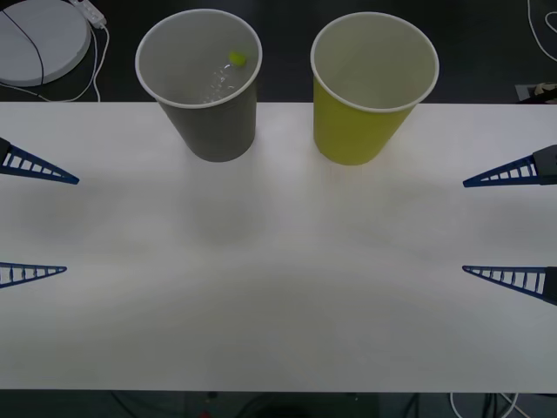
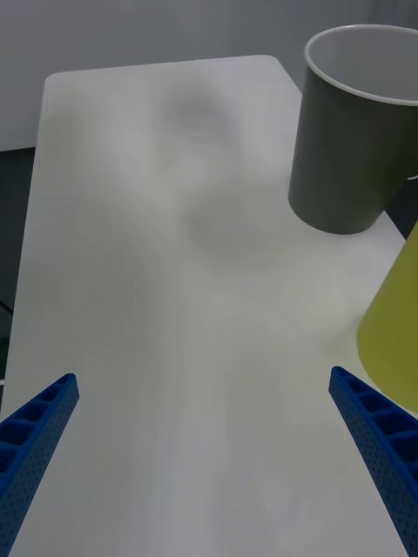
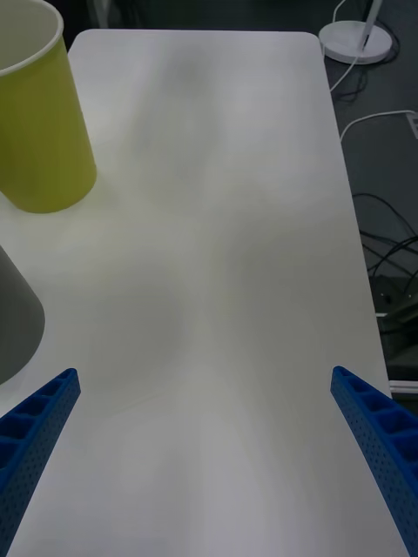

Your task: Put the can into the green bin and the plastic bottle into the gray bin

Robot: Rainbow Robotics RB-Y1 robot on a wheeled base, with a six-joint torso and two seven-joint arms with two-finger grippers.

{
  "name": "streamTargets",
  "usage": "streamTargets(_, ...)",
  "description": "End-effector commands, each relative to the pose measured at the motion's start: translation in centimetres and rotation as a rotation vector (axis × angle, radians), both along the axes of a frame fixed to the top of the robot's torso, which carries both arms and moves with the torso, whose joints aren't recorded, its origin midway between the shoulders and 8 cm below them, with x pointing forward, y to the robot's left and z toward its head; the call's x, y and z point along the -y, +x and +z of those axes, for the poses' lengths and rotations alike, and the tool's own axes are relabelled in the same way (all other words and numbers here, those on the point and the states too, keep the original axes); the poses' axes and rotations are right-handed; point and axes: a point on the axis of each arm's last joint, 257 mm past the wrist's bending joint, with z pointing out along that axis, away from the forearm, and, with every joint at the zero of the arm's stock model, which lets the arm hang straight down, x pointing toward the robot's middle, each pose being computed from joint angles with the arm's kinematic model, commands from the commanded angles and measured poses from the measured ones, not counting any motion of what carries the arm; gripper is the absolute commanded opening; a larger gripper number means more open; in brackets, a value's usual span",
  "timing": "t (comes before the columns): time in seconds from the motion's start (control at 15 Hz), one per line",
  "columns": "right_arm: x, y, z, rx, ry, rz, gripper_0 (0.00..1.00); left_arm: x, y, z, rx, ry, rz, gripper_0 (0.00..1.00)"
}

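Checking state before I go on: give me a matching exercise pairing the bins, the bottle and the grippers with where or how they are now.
Column one:
1. plastic bottle
2. green bin
3. left gripper
4. right gripper

Column two:
A. open, at the table's right edge
B. lying inside the gray bin
C. upright on the table, to the robot's right of the gray one
D. open, at the table's left edge

Pairs: 1-B, 2-C, 3-D, 4-A
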Motion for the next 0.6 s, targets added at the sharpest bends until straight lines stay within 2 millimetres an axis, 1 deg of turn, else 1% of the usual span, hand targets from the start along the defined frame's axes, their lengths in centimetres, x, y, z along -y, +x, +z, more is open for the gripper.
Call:
streamTargets(0.07, 0.00, 0.00, 0.00, 0.000, 0.000, 0.000, 1.00, 0.07, -0.15, -0.07, -0.005, 0.000, -0.004, 1.00)
streamTargets(0.6, 0.00, 0.00, 0.00, 0.000, 0.000, 0.000, 1.00, 0.15, -0.43, -0.05, -0.015, -0.005, -0.011, 1.00)
